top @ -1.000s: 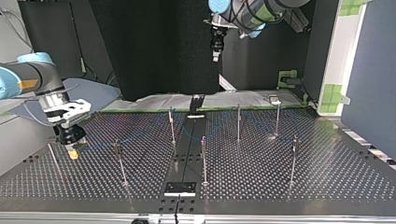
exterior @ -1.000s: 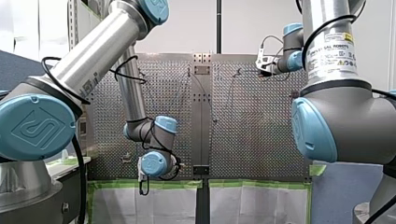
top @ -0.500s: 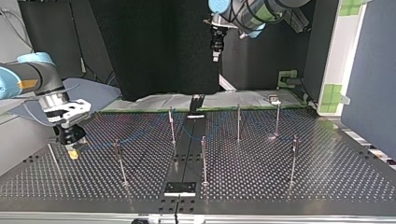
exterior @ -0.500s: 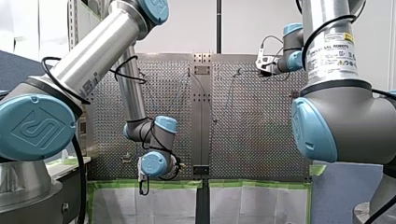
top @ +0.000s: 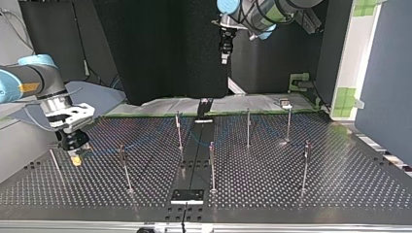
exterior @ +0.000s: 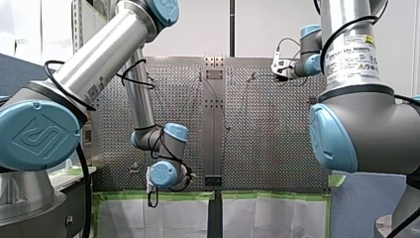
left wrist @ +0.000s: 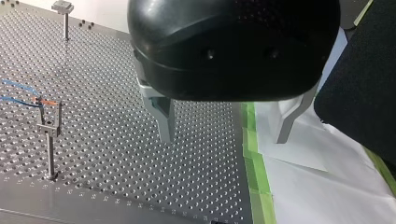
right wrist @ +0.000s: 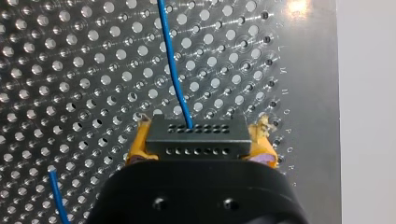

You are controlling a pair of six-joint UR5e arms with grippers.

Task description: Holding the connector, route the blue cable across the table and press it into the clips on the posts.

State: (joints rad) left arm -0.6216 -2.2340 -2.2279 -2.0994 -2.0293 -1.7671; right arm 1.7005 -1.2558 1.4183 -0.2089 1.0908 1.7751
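Here's the right gripper (right wrist: 200, 140), yellow pads (right wrist: 140, 144) pinched tight on the black connector (right wrist: 194, 133), low over the perforated table (top: 291, 179) at the top view's left. The blue cable (right wrist: 173, 70) trails from the connector across the holes toward the posts (top: 211, 165), and in the left wrist view a blue strand reaches a post's clip (left wrist: 50, 122). High over the table's far edge, the left gripper (left wrist: 227, 126) hangs with its fingers spread wide, holding nothing. On the right arm a label (exterior: 351, 57) reads partly "ROBOTS", the rest too small to read. A blue joint cap (exterior: 37, 136) carries an embossed stylised mark.
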